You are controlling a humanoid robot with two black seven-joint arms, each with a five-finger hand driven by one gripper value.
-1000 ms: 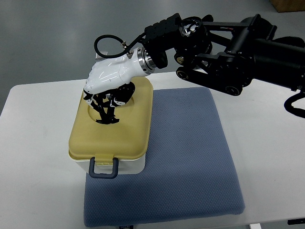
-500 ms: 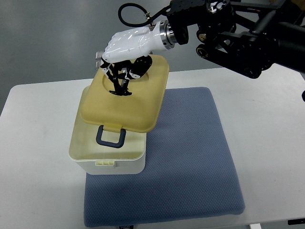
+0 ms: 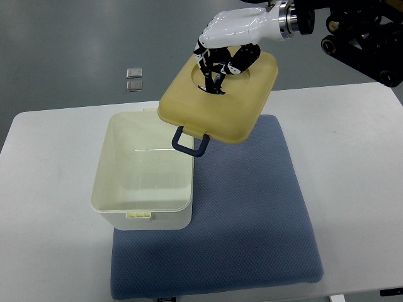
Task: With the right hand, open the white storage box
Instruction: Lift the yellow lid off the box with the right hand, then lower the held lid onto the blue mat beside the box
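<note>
**Above the table, the lid is off and held in the air**

Over the far right part of a white table (image 3: 352, 157), the robot's right hand (image 3: 220, 60) grasps a tan lid (image 3: 217, 104) from above, its dark fingers (image 3: 211, 78) hooked into a round recess in the lid's top; the lid hangs tilted, clear of everything below it, with a dark blue handle (image 3: 189, 143) dangling from its near edge.

The white storage box (image 3: 143, 173) sits open at the left, most of it on a blue-grey mat (image 3: 252, 207); its inside looks empty and pale; a small latch tab shows on its front rim.

Judging by this, the opening itself is done, since the lid is fully separated from the box; what seems left is putting the lid down somewhere, most likely on the mat, which lies bare to the right of the box.

Nothing stands in the way there; the hanging handle is near the box's far right corner. Two small clear squares (image 3: 133, 80) lie on the grey floor beyond the table; the left arm is out of sight.
</note>
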